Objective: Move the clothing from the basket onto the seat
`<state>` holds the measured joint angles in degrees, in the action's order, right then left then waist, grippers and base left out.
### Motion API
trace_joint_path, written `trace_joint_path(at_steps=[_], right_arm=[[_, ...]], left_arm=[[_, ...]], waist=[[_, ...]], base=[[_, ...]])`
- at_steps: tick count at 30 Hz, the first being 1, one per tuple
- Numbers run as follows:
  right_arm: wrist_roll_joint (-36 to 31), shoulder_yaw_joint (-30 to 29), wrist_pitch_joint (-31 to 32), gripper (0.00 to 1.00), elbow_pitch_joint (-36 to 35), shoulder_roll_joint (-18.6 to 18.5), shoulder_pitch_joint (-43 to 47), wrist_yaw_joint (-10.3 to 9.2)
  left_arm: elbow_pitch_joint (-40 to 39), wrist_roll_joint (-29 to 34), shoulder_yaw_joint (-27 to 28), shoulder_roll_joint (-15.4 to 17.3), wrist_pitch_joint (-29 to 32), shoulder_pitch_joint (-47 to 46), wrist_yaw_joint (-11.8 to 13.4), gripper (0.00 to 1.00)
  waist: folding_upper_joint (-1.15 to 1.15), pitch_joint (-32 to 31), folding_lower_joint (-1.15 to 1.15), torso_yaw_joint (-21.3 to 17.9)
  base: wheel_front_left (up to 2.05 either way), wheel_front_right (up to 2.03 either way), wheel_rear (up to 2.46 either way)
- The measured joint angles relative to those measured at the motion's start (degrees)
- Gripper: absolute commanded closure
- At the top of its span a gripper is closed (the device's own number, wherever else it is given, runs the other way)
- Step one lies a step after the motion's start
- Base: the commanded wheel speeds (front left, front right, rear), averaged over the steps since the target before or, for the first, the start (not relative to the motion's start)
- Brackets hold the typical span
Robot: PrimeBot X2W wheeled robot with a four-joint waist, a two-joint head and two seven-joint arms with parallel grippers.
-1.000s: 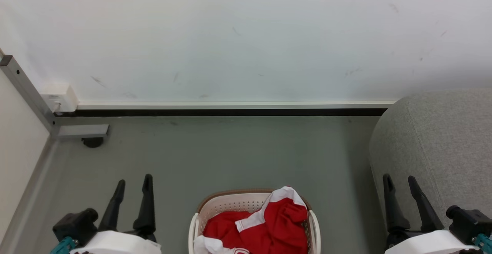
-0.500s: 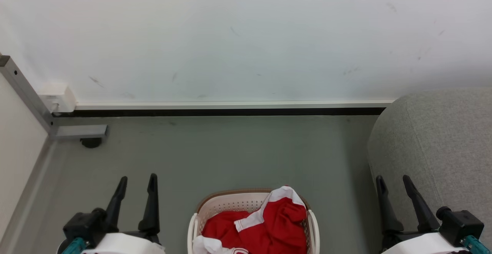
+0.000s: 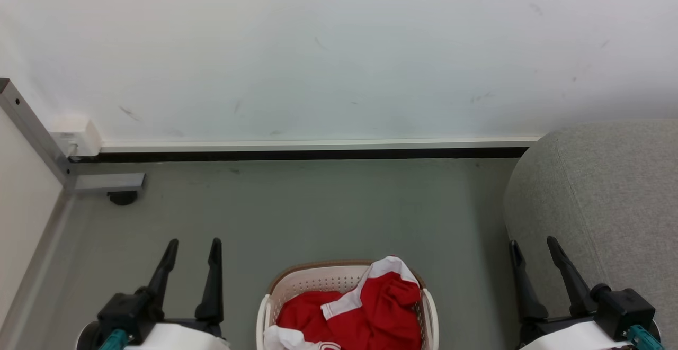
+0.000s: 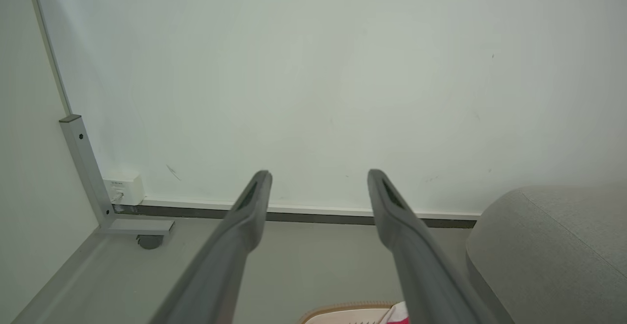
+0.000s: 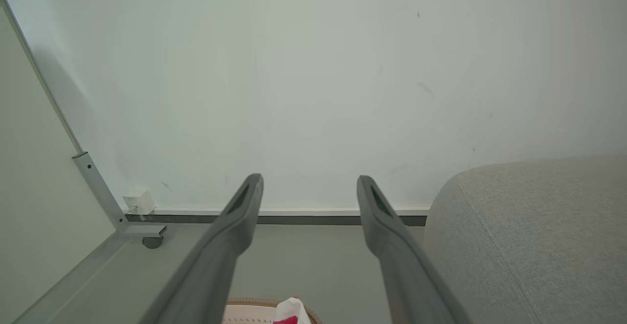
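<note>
While left tool point(image 3: 194, 242), right tool point(image 3: 532, 241) gape empty — clothing point(image 3: 371, 313) in basket point(image 3: 296, 282), floor strip point(image 3: 469, 265) before seat point(image 3: 609, 191).

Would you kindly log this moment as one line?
clothing in basket | seat right of basket | left end effector open | right end effector open

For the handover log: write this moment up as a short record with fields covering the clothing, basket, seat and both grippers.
clothing: red and white, heaped inside the basket, with a white panel rising at the far rim
basket: on the floor, between the two grippers, left of the seat
seat: grey, at the right, bare where visible
left gripper: open, empty, left of the basket
right gripper: open, empty, by the seat's near edge
progress: no garment gripped or moved yet
</note>
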<state>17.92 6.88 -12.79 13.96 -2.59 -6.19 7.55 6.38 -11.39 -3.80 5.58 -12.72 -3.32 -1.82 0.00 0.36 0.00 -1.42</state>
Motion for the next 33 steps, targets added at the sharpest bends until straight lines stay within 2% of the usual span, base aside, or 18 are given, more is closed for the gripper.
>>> trace_joint_path(at_steps=[21,33], right_arm=[[-6.0,1.6,-2.3,0.00,-0.2,-0.1,-0.2,0.00],[-6.0,1.8,-2.3,0.00,-0.1,-0.1,-0.4,0.00]], left_arm=[[0.6,7.6,1.8,-1.6,-2.4,0.0,-1.9,0.00],[1.1,8.2,2.6,-2.2,-2.4,0.0,-2.7,0.00]], waist=[[0.00,-0.1,0.00,0.0],[0.00,-0.2,0.00,-0.1]], base=[[0.00,0.00,0.00],[0.00,0.00,0.00]])
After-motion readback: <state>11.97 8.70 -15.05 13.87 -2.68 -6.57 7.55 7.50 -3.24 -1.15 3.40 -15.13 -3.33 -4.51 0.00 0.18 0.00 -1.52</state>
